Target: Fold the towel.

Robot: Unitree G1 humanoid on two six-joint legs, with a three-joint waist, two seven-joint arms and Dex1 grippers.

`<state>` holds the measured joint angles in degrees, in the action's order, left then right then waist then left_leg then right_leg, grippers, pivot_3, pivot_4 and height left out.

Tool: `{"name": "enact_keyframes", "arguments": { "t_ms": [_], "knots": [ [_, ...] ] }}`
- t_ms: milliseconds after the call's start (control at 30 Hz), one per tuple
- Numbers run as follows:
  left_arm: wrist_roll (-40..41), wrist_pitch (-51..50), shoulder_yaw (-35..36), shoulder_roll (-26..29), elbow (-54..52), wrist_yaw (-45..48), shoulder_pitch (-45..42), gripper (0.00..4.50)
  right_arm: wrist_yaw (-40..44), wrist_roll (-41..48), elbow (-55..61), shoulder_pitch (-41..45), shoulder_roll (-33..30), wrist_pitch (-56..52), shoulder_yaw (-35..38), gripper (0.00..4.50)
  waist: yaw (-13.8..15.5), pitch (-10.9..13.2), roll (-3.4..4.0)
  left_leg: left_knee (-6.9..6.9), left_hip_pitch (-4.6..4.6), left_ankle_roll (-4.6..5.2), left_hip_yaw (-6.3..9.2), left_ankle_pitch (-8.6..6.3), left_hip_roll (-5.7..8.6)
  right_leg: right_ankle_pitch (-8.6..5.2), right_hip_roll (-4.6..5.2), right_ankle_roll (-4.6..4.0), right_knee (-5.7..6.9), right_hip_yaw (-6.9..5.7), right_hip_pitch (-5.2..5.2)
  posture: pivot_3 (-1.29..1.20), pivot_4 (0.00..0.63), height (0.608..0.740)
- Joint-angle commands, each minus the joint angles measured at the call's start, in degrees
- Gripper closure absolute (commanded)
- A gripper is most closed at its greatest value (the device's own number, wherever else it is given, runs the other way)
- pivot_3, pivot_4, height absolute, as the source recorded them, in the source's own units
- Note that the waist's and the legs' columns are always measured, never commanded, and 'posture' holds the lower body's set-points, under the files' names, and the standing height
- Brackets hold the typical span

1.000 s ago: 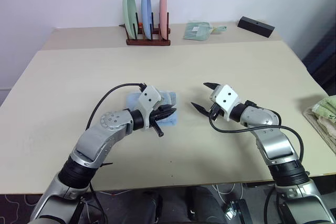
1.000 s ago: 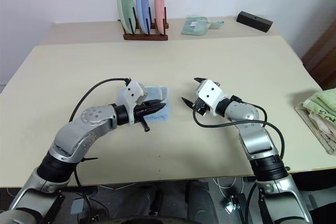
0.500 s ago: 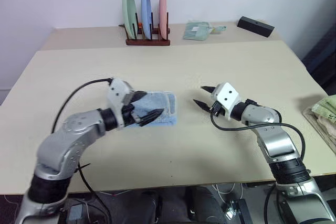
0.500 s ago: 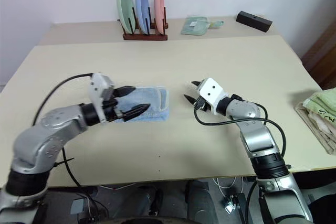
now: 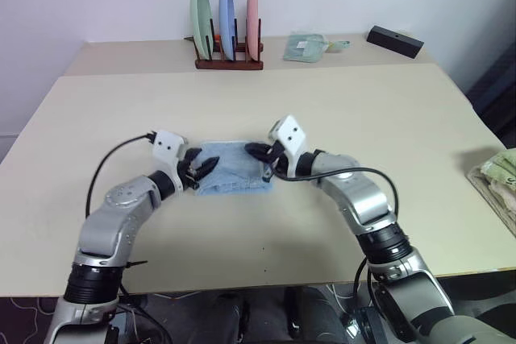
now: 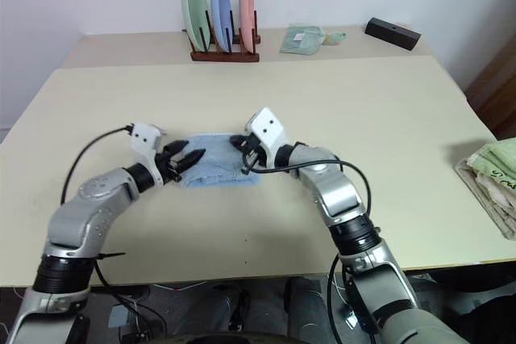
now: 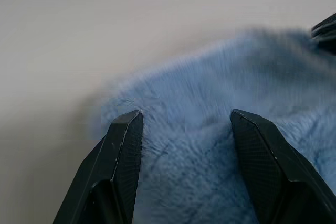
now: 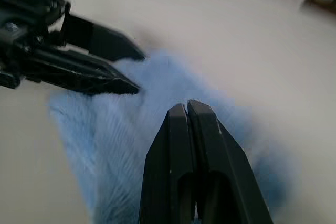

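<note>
The towel is a light-blue terry cloth lying flat and bunched small in the middle of the table. My left gripper sits low at its left end. In the left wrist view it is open, its fingers apart over the blue cloth. My right gripper is at the towel's far right corner. In the right wrist view it is shut, tips pressed together just above the cloth, with no fold visible between them. The left gripper's fingers point toward it from the other end.
A wooden rack with three upright plates stands at the back. Beside it lie a small mint-green folded cloth and a black box. A pale green folded stack rests at the table's right edge.
My right gripper swung left across the table to the towel's right end and shut. My left gripper drew back to the towel's left end and now stands open there.
</note>
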<state>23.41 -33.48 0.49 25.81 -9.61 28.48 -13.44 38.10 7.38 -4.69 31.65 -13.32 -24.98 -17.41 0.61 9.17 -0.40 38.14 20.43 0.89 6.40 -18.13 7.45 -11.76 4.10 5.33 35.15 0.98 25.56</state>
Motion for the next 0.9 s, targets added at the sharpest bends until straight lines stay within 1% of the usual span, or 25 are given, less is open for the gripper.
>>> {"name": "enact_keyframes", "arguments": {
  "t_ms": [33, 133, 267, 367, 400, 433, 467, 500, 567, 667, 700, 800, 900],
  "knots": [
    [-2.6, 3.6, -1.2, 0.6, 0.5, 1.7, 1.7, 1.81, -0.3, -3.5, -3.1, -1.9, -0.3, 2.7, -2.8, 4.47, -0.1, 0.0, 0.01, 0.00, 0.00, 0.00, 0.00, 0.00, -0.01, 0.00, -0.01, 0.00, 0.00, 0.00, 0.00, 0.00, 0.150, 0.737],
    [-3.9, 5.2, -1.3, 0.2, 1.8, 1.9, 3.0, 1.81, -1.4, -5.0, -5.4, -2.8, -0.2, 4.1, -2.8, 4.47, -0.1, 0.0, 0.03, -0.01, -0.03, 0.00, -0.02, 0.00, -0.01, 0.00, 0.00, 0.00, 0.00, 0.02, 0.00, 0.00, 0.150, 0.737],
    [-4.0, 6.5, -0.8, -0.7, 2.2, 1.7, 3.7, 1.81, -1.8, -4.7, -5.6, -3.2, 0.2, 5.3, -1.6, 4.47, 0.0, -0.1, 0.05, -0.01, -0.13, -0.01, -0.02, 0.00, -0.02, 0.00, -0.01, 0.00, 0.02, 0.02, -0.10, 0.00, 0.150, 0.737],
    [-3.1, 8.5, 0.6, -1.4, 0.4, 1.9, 4.9, 1.81, -0.5, -2.0, -1.8, -3.3, -0.5, 4.8, 0.9, 4.47, 0.0, -0.1, 0.05, -0.01, -0.13, -0.01, -0.01, 0.00, -0.02, 0.00, -0.01, 0.00, 0.01, 0.02, -0.10, 0.00, 0.150, 0.737],
    [-2.1, 9.0, 1.8, -1.4, -1.1, 1.9, 5.3, 1.81, 0.9, 0.0, 1.0, -3.4, -1.2, 3.7, 2.3, 3.95, 0.0, -0.1, 0.05, 0.00, -0.11, -0.01, -0.02, 0.00, -0.02, 0.00, -0.01, 0.00, 0.01, 0.02, -0.08, 0.00, 0.150, 0.737],
    [-1.5, 9.2, 2.7, -1.4, -2.1, 1.9, 5.5, 1.81, 1.9, 1.4, 2.9, -3.4, -1.7, 2.8, 3.2, 3.67, 0.0, -0.1, 0.04, 0.00, -0.08, -0.01, -0.01, 0.00, -0.02, 0.00, -0.01, 0.00, 0.01, 0.02, -0.06, 0.00, 0.150, 0.737],
    [-0.6, 9.2, 3.7, -1.2, -3.6, 2.1, 5.9, 1.81, 2.6, 2.8, 5.3, -3.5, -2.4, 1.2, 4.2, 3.30, 0.0, -0.1, 0.05, 0.00, -0.04, -0.01, -0.01, 0.00, -0.02, 0.00, -0.01, 0.00, 0.00, 0.01, -0.03, 0.00, 0.150, 0.737],
    [-0.2, 9.1, 4.3, -1.1, -4.6, 2.2, 6.2, 1.81, 2.9, 3.6, 6.7, -3.7, -2.9, 0.0, 4.8, 2.75, 0.0, -0.1, 0.05, 0.00, -0.02, 0.00, -0.01, 0.00, -0.02, 0.00, -0.01, 0.00, 0.00, 0.02, -0.02, 0.00, 0.150, 0.737],
    [0.9, 8.3, 6.3, 1.3, -8.4, 3.7, 7.8, 1.81, 3.0, 9.3, 12.2, -3.9, -4.4, -8.6, 9.4, 1.80, 0.0, 0.0, 0.03, 0.00, -0.01, 0.00, 0.00, 0.00, -0.02, 0.00, -0.01, 0.00, 0.01, 0.01, -0.01, 0.00, 0.150, 0.737],
    [0.8, 9.2, 7.3, 5.6, -12.6, 7.2, 10.9, 1.81, 2.3, 16.9, 17.3, -4.3, -5.8, -20.9, 14.5, 0.18, -0.1, 0.0, 0.04, -0.01, -0.01, 0.00, 0.00, -0.01, -0.05, 0.00, -0.02, 0.00, 0.00, 0.02, 0.00, 0.00, 0.150, 0.737],
    [1.1, 9.2, 7.5, 6.5, -13.3, 8.1, 11.7, 1.81, 1.2, 18.1, 18.1, -4.3, -6.0, -24.3, 15.5, 0.04, 0.0, 0.0, 0.05, -0.02, -0.01, 0.00, 0.00, -0.02, -0.06, 0.00, -0.01, -0.01, -0.01, 0.03, -0.01, 0.00, 0.150, 0.737],
    [1.7, 9.1, 7.8, 8.1, -14.5, 9.8, 12.6, 1.81, -5.4, 21.7, 15.3, -2.8, -3.1, -37.3, 20.9, 0.04, 0.0, 0.0, 0.05, -0.03, -0.04, 0.01, 0.00, -0.02, -0.06, -0.01, -0.01, -0.01, -0.01, 0.02, -0.04, 0.00, 0.150, 0.737],
    [2.3, 9.1, 7.5, 8.0, -14.9, 10.6, 12.4, 1.81, -8.3, 22.9, 13.4, -2.0, -0.8, -42.1, 22.0, 0.04, 0.1, 0.0, 0.07, -0.03, -0.01, 0.01, -0.01, -0.02, -0.06, -0.01, 0.00, -0.01, -0.02, 0.03, -0.03, 0.00, 0.150, 0.737]
  ]
}}
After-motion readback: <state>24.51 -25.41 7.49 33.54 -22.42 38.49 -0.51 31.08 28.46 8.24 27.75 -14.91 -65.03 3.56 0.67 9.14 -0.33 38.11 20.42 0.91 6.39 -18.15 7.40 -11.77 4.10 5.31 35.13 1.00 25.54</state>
